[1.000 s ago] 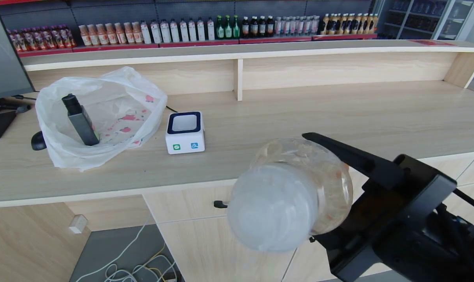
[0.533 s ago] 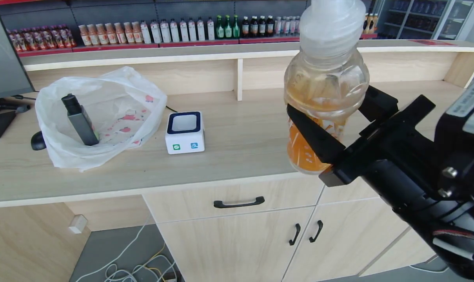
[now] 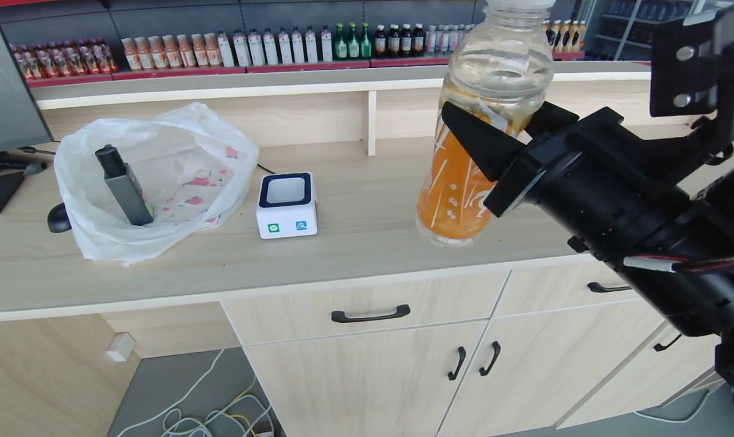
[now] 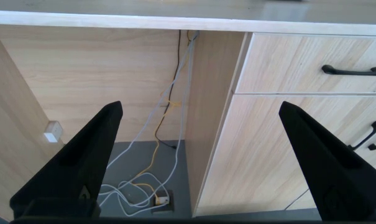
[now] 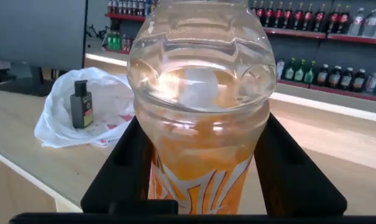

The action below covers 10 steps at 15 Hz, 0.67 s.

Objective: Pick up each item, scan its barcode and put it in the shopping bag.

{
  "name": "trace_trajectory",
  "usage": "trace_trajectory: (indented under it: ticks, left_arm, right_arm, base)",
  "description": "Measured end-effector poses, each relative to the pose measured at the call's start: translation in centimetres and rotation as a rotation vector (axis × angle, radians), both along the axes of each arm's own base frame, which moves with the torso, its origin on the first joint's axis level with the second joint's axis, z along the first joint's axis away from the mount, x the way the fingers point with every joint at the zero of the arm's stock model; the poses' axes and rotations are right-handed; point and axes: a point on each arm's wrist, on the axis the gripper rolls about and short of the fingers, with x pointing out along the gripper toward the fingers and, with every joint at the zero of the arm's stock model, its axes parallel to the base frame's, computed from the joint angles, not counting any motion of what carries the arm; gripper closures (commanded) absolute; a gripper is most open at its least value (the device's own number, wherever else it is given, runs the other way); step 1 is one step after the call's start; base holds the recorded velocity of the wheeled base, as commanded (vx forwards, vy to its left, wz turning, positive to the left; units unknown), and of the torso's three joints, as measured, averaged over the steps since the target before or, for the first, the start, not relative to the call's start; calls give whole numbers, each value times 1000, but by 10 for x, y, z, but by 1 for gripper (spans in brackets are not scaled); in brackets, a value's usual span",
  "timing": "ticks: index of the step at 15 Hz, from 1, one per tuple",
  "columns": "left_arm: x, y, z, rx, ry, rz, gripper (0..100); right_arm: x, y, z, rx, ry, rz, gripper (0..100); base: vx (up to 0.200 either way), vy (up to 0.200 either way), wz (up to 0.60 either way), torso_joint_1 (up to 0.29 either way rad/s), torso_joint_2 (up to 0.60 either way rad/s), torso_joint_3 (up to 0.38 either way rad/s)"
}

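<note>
My right gripper (image 3: 503,130) is closed around the orange bottle (image 3: 458,194), upright near the counter (image 3: 354,255) front edge. Scanning comes next, I think: carry it left, barcode facing the scanner (image 3: 286,205).

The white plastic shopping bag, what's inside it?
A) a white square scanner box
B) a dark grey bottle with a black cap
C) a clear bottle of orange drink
B: the dark grey bottle with a black cap sits inside the white plastic shopping bag.
</note>
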Motion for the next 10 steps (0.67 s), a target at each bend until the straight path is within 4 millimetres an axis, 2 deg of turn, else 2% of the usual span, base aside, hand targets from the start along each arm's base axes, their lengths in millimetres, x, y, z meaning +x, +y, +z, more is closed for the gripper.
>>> trace_trajectory:
  ticks: [3,5,10]
  left_arm:
    - [0,0,0,0,0,-1,0]
    - [0,0,0,-2,0,0,0]
    - [0,0,0,-1,0,0,0]
  right_arm:
    - [12,-9,-2,108,97,26,100]
    - [19,-19,-10,109,123,-12,100]
    - [23,-29,-13,161,78,-62,100]
  base:
    - [0,0,0,0,0,0]
    - [0,0,0,0,0,0]
    - [0,0,0,0,0,0]
